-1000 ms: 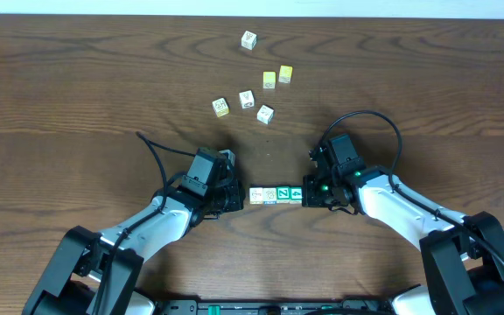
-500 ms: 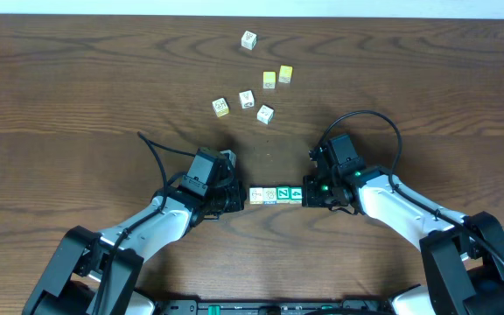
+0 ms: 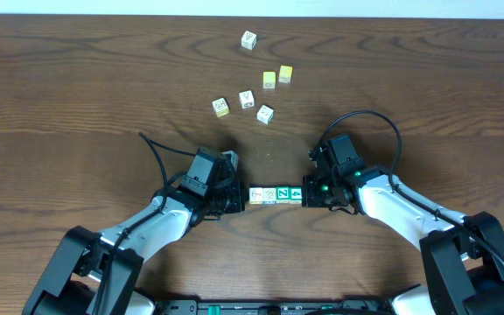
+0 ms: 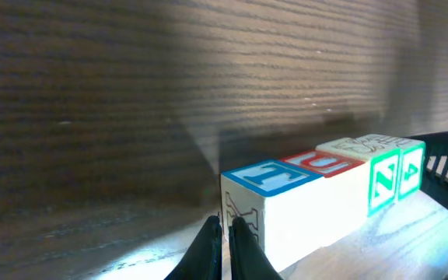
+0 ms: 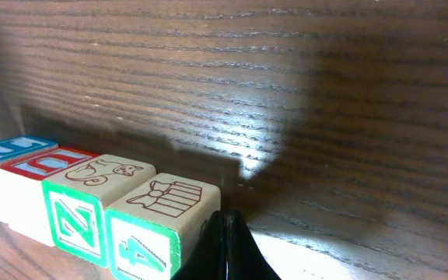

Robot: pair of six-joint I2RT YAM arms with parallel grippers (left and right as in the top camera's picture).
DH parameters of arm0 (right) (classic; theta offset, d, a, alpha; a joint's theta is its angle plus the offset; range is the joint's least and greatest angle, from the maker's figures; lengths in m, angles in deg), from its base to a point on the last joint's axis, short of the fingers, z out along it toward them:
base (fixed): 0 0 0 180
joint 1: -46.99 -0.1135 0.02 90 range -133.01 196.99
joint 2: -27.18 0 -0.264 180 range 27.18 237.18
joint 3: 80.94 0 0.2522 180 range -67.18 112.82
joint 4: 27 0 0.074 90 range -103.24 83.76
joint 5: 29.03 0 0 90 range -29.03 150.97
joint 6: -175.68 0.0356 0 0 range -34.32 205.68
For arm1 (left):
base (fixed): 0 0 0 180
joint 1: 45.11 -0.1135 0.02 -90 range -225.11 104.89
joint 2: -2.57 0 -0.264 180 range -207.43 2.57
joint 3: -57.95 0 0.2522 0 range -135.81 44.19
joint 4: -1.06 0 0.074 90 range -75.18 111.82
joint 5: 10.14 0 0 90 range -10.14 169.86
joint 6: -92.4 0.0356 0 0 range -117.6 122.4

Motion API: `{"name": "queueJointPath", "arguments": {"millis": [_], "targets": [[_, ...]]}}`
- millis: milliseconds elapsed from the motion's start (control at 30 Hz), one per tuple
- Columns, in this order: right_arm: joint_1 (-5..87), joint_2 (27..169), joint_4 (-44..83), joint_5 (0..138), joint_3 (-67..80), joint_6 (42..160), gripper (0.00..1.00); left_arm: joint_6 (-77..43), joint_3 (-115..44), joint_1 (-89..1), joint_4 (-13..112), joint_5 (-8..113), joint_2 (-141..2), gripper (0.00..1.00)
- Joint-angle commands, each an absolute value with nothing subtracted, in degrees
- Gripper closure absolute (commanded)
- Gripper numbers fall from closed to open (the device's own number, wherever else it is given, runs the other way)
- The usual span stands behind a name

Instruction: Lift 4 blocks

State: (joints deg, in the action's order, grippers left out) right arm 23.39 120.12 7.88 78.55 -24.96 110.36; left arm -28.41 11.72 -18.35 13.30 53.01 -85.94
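Four blocks (image 3: pixel 276 193) form a tight row at mid-table, between my two grippers. From the left they are a blue-topped cube (image 4: pixel 271 175), a red-topped one (image 4: pixel 325 162), a green "N" cube (image 5: pixel 84 194) and a green "4" cube (image 5: pixel 162 210). My left gripper (image 3: pixel 241 196) is shut, and its closed tips (image 4: pixel 224 222) press the row's left end face. My right gripper (image 3: pixel 309 192) is shut too, with its closed tips (image 5: pixel 225 216) against the right end face. I cannot tell whether the row rests on the wood or hangs just above it.
Several loose cubes lie at the back of the table: a white one (image 3: pixel 248 39), two yellow ones (image 3: pixel 269 80) (image 3: pixel 285 73), and a cluster of three (image 3: pixel 247 99). A black cable (image 3: pixel 370 115) loops over the right arm.
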Motion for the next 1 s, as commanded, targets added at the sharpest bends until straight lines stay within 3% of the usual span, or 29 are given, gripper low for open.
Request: {"name": "queueJointPath", "arguments": {"millis": [0, 967], "targets": [[22.87, 120.41, 7.66, 79.51, -24.04, 109.18, 0.99, -26.60, 11.83, -18.13, 13.36, 51.80, -86.27, 0.93], [21.34, 120.41, 5.39, 83.49, -24.04, 108.31, 0.99, -25.74, 11.83, -18.13, 13.95, 54.86, -86.29, 0.93]]}}
